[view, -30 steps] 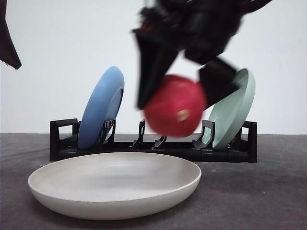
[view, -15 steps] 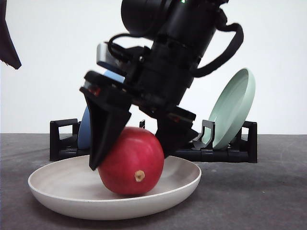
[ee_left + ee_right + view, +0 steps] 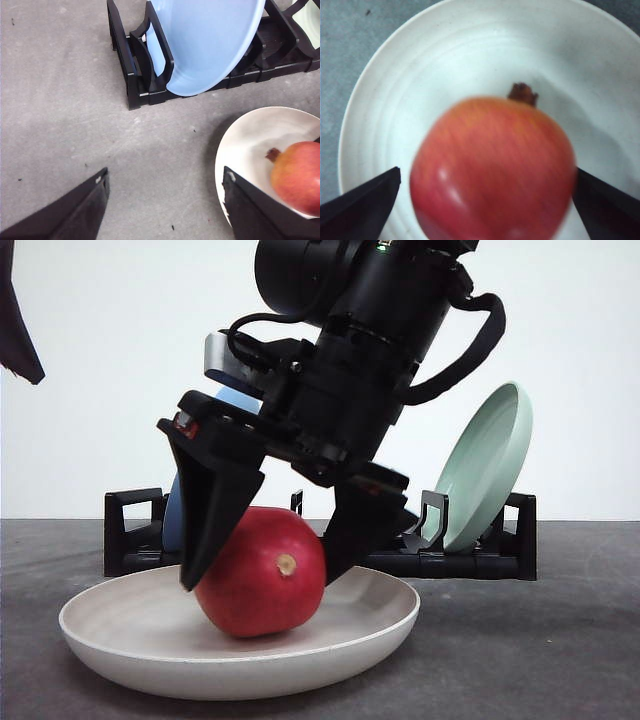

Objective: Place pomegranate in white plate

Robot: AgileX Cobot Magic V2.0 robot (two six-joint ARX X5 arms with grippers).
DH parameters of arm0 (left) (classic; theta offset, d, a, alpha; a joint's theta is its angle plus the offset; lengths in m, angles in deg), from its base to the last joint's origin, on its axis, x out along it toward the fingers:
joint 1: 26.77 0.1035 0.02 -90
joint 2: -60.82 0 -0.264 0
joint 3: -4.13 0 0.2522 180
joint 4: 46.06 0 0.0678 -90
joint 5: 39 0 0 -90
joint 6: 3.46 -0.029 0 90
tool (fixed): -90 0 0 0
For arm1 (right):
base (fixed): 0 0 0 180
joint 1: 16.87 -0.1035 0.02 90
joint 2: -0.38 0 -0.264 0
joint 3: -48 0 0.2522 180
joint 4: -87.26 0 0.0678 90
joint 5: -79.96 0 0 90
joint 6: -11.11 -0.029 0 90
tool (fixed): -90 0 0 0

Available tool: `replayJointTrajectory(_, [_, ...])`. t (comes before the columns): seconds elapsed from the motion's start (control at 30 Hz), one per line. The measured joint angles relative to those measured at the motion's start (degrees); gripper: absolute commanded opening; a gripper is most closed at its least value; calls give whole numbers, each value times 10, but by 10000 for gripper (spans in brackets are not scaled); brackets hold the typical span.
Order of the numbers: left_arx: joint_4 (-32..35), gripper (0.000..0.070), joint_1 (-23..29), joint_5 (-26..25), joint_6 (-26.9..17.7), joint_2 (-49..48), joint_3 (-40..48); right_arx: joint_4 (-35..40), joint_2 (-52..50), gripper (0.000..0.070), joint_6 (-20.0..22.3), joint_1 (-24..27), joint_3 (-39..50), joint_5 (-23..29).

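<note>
We see the round, matte off-white plate (image 3: 120,635) on the grey worktop (image 3: 540,640), the glossy red pomegranate (image 3: 262,573) resting in it. Our right gripper (image 3: 270,570) straddles the fruit, fingers spread slightly wider than it. Behind stands a black rack (image 3: 470,562).

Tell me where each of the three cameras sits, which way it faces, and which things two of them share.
Front view: low at table level, facing forward at the right gripper around the pomegranate in the white plate.
Left wrist view: on the left arm, looking down at the table, rack and blue plate; left gripper jaws open.
Right wrist view: on the right arm, straight down on the pomegranate.
All three share pomegranate and white plate.
</note>
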State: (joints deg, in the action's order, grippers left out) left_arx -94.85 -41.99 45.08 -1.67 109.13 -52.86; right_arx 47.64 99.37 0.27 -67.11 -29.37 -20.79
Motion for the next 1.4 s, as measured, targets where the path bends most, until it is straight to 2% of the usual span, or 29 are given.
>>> replayJointTrajectory(0.1, [0, 432, 0, 0, 0, 0, 0, 34, -30, 685, 4, 0, 14, 28])
replayJointTrajectory(0.33, [0, 432, 0, 0, 0, 0, 0, 197, -187, 684, 15, 13, 145, 29])
replayJointTrajectory(0.6, [0, 432, 0, 0, 4, 0, 0, 209, -341, 683, 17, 69, 258, 17])
replayJointTrajectory(0.8, [0, 432, 0, 0, 4, 0, 0, 171, -434, 683, 19, 154, 305, -2])
replayJointTrajectory(1.03, [0, 432, 0, 0, 4, 0, 0, 114, -464, 683, 49, 306, 313, -46])
replayJointTrajectory(1.2, [0, 432, 0, 0, 4, 0, 0, 127, -463, 683, 56, 407, 315, -60])
replayJointTrajectory(1.3, [0, 433, 0, 0, 7, 0, 0, 133, -463, 683, 50, 435, 315, -60])
replayJointTrajectory(1.4, [-3, 432, 0, 0, 13, 0, 0, 131, -463, 682, 46, 436, 315, -61])
